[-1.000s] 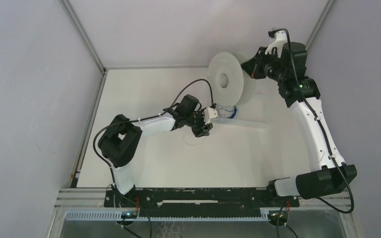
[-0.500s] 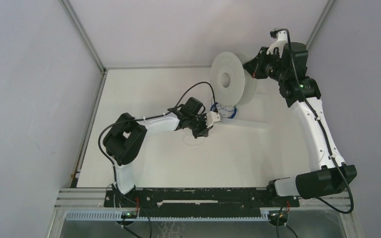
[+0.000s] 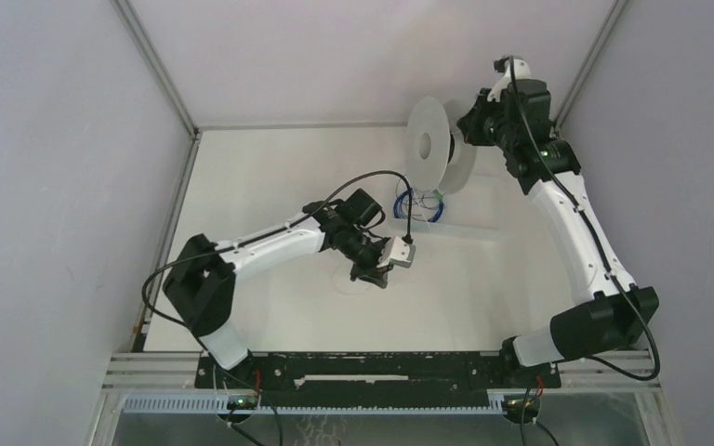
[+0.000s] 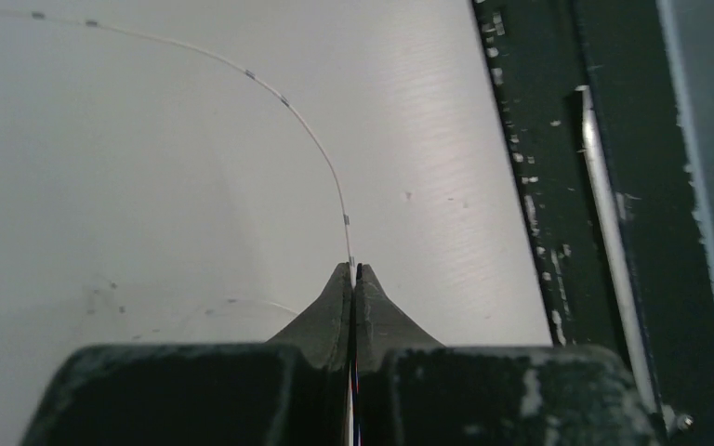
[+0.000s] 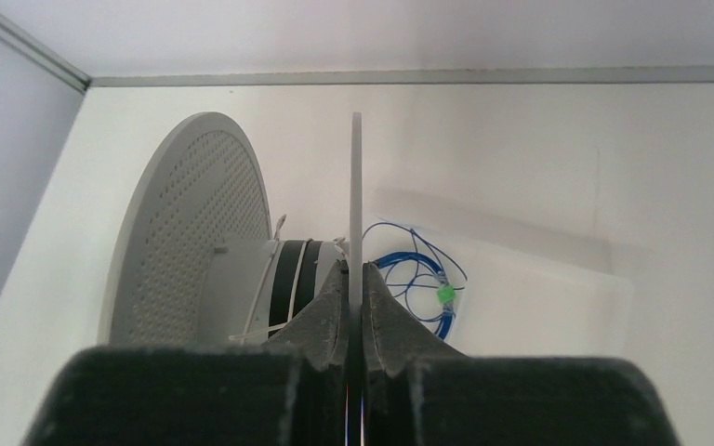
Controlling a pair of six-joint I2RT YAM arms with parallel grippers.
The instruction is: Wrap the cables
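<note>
Seen from above, two robot arms reach over a white tabletop (image 3: 270,177). The left arm (image 3: 279,243) stretches to the middle of the frame. The right arm (image 3: 576,218) rises to the upper right, where it holds a pale spool (image 3: 428,144) on edge.

In the left wrist view, the left jaws are pressed together on the cable (image 4: 285,99), a hair-thin pale strand. It leaves the jaw tips at the centre and curves away to the upper left, low above the tabletop. More faint loops lie at the lower left of that view.

In the right wrist view, the right jaws are clamped on the thin rim of the spool's near flange (image 5: 355,204). The perforated far flange (image 5: 186,232) stands at the left, with dark windings on the hub between them. A blue wire bundle (image 5: 418,279) lies right of centre on a clear tray (image 5: 567,279).

I cannot trace the strand all the way to the spool.

My judgement is that the strand is being fed onto the hub. To do it well, the left arm should keep only light tension, since so fine a strand could snap. It should stay lined up with the gap between the flanges and well clear of the blue bundle. The right arm should turn the spool slowly, keeping its grip on the rim.
</note>
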